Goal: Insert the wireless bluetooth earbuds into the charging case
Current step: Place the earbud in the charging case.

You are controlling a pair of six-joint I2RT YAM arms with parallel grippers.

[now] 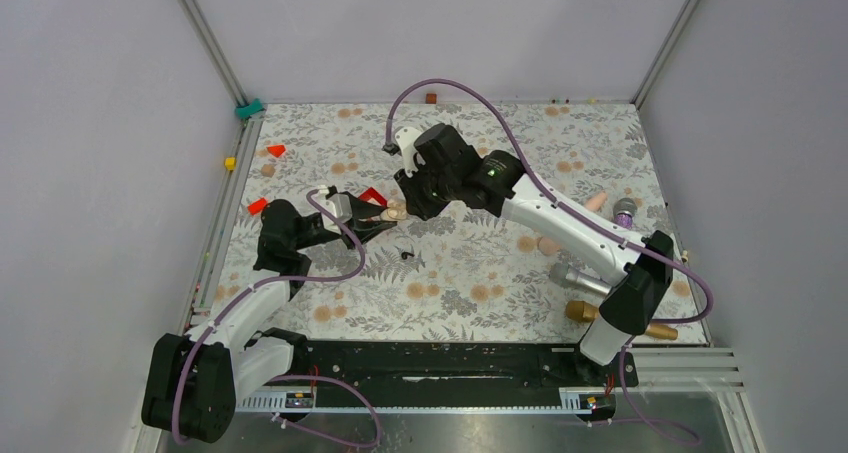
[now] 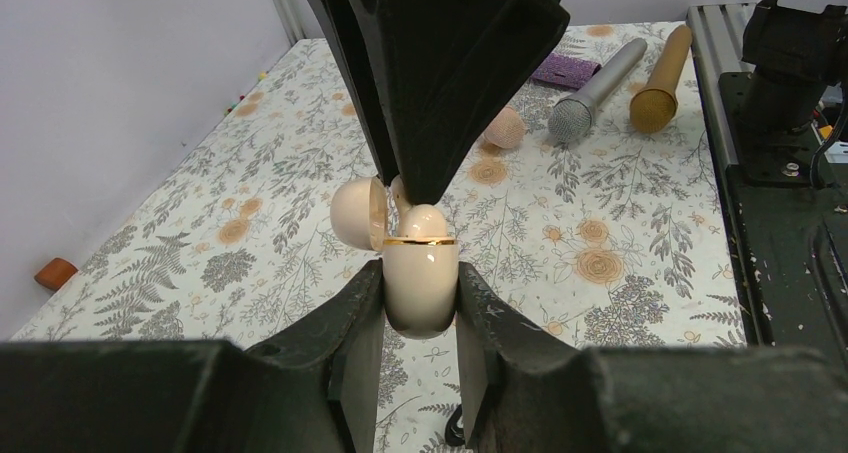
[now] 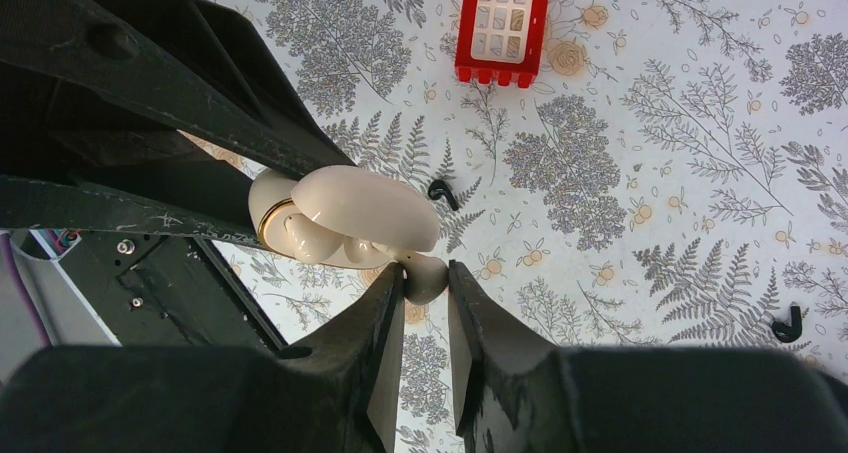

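**Your right gripper (image 3: 427, 285) pinches 1 earbud at the mouth of the open case.**

Its 2 fingers are closed on the small glossy cream earbud (image 3: 422, 271), whose far end reaches into the glossy cream oval charging case (image 2: 420, 273) with a gold rim. Your left gripper (image 2: 420, 308) clamps that case upright above the floral table cover (image 1: 480, 263), with the hinged lid (image 2: 355, 213) swung open to one side. Watch the angle. If the bud meets its socket skewed, it may catch on the rim, and a hard push could slide the slick case down through the left fingers or knock the lid. Release early and it likely drops to the cloth. Count: 1 case, 2 cream buds (1 held, 1 seated bud (image 2: 425, 223) apparently already in the case), 2 small black hooked pieces (image 3: 440, 193) on the cloth and 1 red gridded block (image 3: 500, 23).
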